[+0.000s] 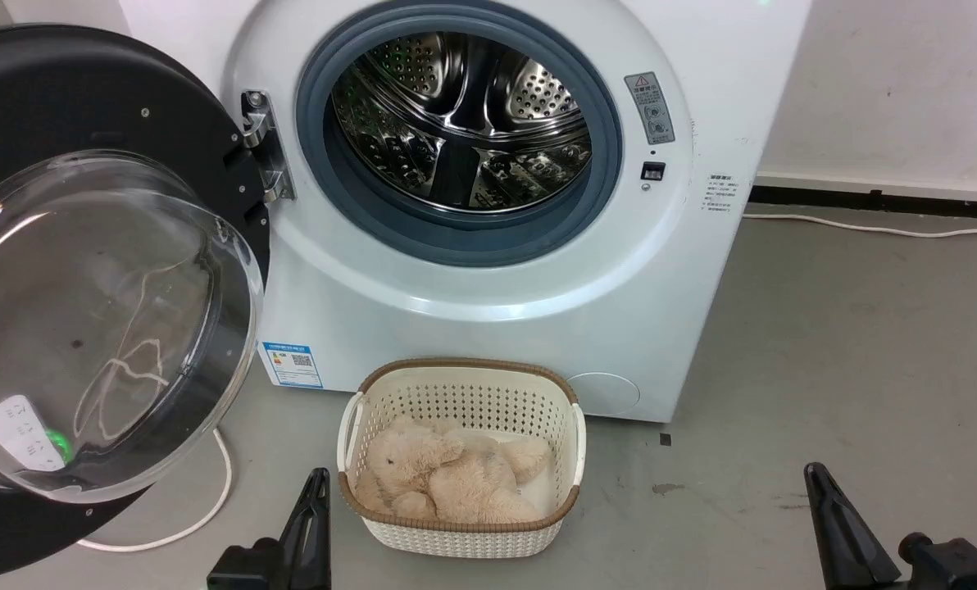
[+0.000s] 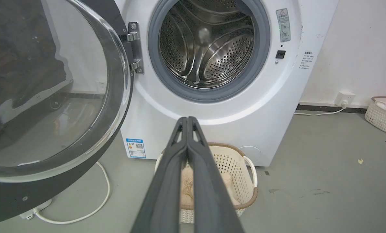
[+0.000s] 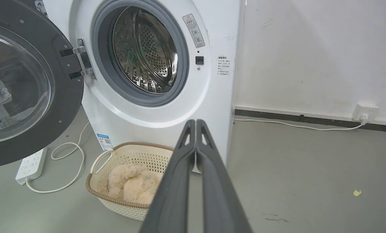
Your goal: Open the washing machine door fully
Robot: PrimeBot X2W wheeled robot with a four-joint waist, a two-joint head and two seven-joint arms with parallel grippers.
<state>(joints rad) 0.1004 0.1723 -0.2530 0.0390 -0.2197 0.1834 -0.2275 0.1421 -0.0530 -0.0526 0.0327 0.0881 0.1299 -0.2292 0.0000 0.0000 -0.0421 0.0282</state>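
On the washing machine (image 1: 488, 328), a grey sticker (image 1: 650, 107) bears a warning triangle and a blue label (image 1: 292, 365) a QR code; their lettering is unreadably small.

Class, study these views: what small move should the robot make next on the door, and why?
Probably lift the left gripper to the door's inner face and nudge it wider. The door already hangs swung out on its hinge, the drum exposed; the left gripper, shut, sits nearer it than the right gripper.
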